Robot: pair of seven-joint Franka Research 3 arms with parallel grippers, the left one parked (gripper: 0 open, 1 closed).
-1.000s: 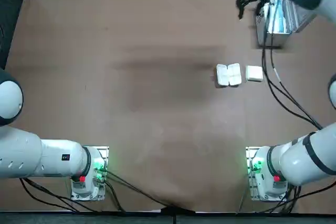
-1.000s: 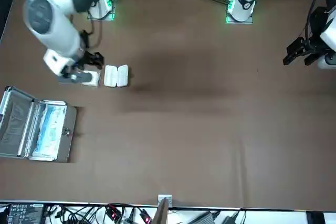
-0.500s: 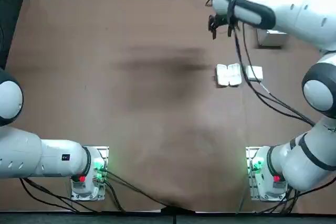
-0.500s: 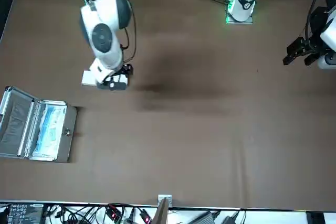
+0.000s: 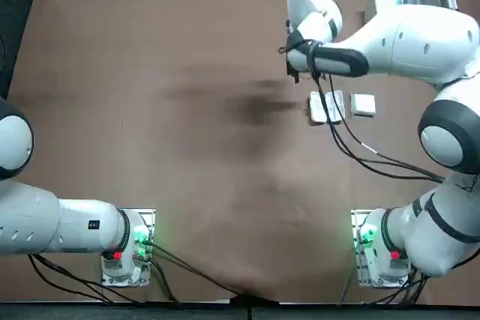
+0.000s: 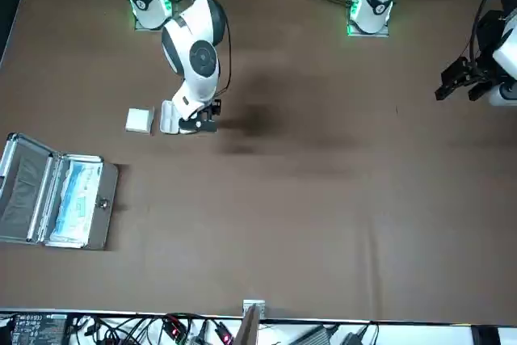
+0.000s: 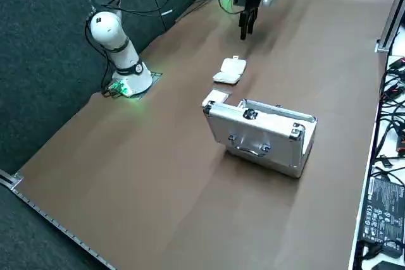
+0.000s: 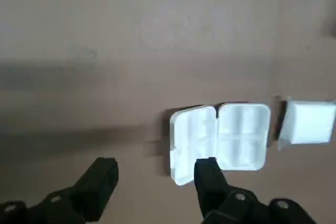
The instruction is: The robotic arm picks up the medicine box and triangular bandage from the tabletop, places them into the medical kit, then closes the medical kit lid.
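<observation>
Ideally, the right gripper (image 8: pixel 157 167), empty and wide-set above the tabletop (image 5: pixel 225 185), should centre over the open two-lobed medicine box (image 8: pixel 243 135), beside the square bandage (image 8: pixel 311 121) toward the far right corner, before lowering squarely.

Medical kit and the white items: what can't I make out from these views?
- Top view: the medical kit's inside, hidden by the right arm.
- Front view: part of the two-part white box, covered by the right gripper, which is over the table beside it.
- Right side view: the white square pack's lower part, behind the kit.
- Front view: any lettering on the kit's contents, too small.
</observation>
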